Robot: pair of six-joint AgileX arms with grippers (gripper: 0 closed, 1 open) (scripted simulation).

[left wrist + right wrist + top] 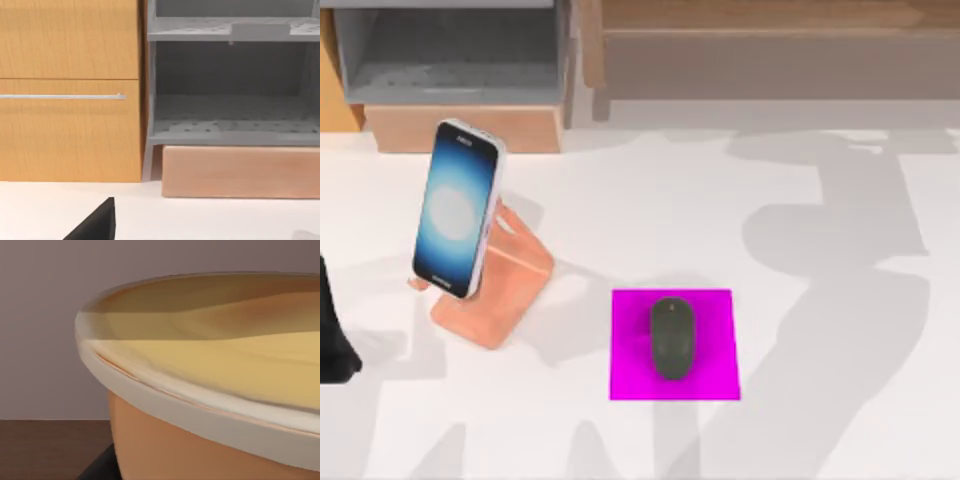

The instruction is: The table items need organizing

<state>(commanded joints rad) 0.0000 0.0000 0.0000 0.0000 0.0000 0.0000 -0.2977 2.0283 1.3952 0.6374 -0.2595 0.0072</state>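
The dark grey mouse (pixel 672 337) lies in the middle of a magenta mat (pixel 630 382) on the white table (pixel 820 250). The smartphone (pixel 458 208), its blue screen lit, leans on a salmon stand (pixel 498 290) at the left. In the right wrist view the orange cup (pixel 200 450) with its yellowish lid (pixel 225 365) sits very close to the camera, off the table, and my right gripper is shut on it, with one dark fingertip (pixel 97 467) beside its wall. My left arm (pixel 332 340) is parked at the table's left edge; a dark part of its gripper (pixel 97 226) shows.
A grey open shelf (pixel 230 130) on a pale wooden base (pixel 240 172) stands at the back left, beside an orange wooden cabinet (pixel 70 90). A brown wooden unit (pixel 770 40) runs along the back right. Arm shadows fall across the right half of the table.
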